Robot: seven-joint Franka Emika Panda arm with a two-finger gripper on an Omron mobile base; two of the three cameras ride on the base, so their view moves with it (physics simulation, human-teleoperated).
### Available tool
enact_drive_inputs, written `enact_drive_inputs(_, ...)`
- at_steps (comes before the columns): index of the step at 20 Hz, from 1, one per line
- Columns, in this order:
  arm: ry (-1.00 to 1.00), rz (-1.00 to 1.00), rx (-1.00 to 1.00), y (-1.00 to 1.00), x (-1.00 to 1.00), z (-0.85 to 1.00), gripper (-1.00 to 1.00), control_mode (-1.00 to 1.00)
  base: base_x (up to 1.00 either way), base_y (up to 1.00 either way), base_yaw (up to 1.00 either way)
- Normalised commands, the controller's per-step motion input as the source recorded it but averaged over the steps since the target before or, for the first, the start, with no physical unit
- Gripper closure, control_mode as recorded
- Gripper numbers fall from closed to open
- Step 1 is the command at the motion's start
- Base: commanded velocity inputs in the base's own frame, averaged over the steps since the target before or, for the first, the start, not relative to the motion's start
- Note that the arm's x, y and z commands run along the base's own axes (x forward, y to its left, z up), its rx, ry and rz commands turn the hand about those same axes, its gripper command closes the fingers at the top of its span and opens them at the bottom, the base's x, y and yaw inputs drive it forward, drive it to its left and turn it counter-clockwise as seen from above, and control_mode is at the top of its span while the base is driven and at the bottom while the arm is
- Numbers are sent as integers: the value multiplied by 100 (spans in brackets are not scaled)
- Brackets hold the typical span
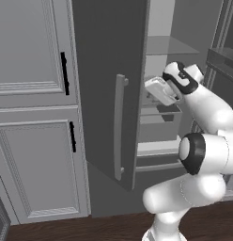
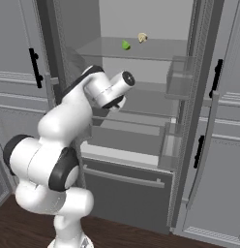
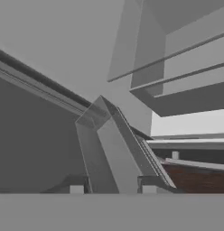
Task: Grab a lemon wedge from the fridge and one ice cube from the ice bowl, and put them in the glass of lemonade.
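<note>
The tool shows two dark fingertips standing apart with nothing between them, in front of the tall dark grey fridge, whose door stands open. The tiny bright green lemon wedge lies on the upper glass shelf, around the middle of its depth, beside a small beige-yellow lump. It looks light, soft and slippery; pinching gently across its flat sides seems best.

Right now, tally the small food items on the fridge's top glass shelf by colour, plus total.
Green: 1, the lemon wedge
Beige-yellow: 1, the small lump to its right in the right base view
Total: 2, both on the top glass shelf of the fridge
</note>
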Motion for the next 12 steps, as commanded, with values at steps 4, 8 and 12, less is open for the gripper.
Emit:
enact_drive_inputs(4, 0, 0, 5, 54, 56, -23, -100, -100, 0, 0, 0)
enact_drive_inputs(8, 0, 0, 11, 59, 9, -3, -100, -100, 0, 0, 0)
enact_drive_inputs(12, 0, 2, 16, 77, -30, -4, -100, -100, 0, 0, 0)
